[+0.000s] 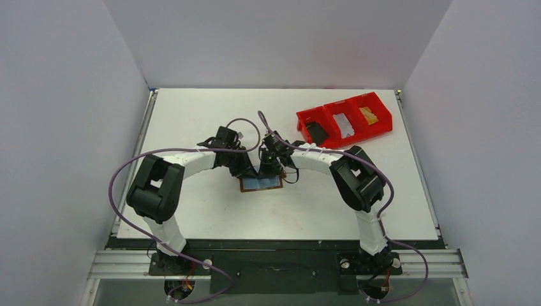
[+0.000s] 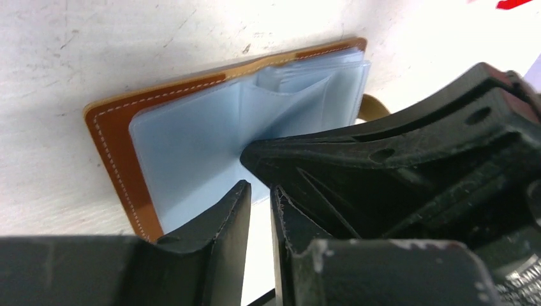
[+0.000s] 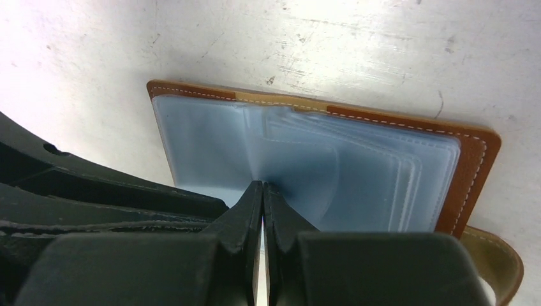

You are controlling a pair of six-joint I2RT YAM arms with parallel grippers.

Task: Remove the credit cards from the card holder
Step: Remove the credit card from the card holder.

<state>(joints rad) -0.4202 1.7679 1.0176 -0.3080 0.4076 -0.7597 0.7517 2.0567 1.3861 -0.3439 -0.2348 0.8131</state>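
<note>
Checking the pockets is the step in hand. The card holder [image 1: 261, 183] lies open flat. The right pincer [image 3: 262, 185], shut, rests its tips on the holder's pockets [image 3: 332, 172]; the left pincer [image 2: 258, 188] beside it stands slightly parted, empty. No credit cards show inside, so lift each sleeve gently before pinching.

The holder [image 1: 260, 183] is laid open on the table [image 1: 191, 210], the left gripper [image 1: 246, 171] and right gripper [image 1: 272, 169] are set at its far edge, and the bin [image 1: 383, 116] is placed farther behind-right.

White table [image 1: 191, 217], pale grey walls [image 1: 64, 95]
</note>
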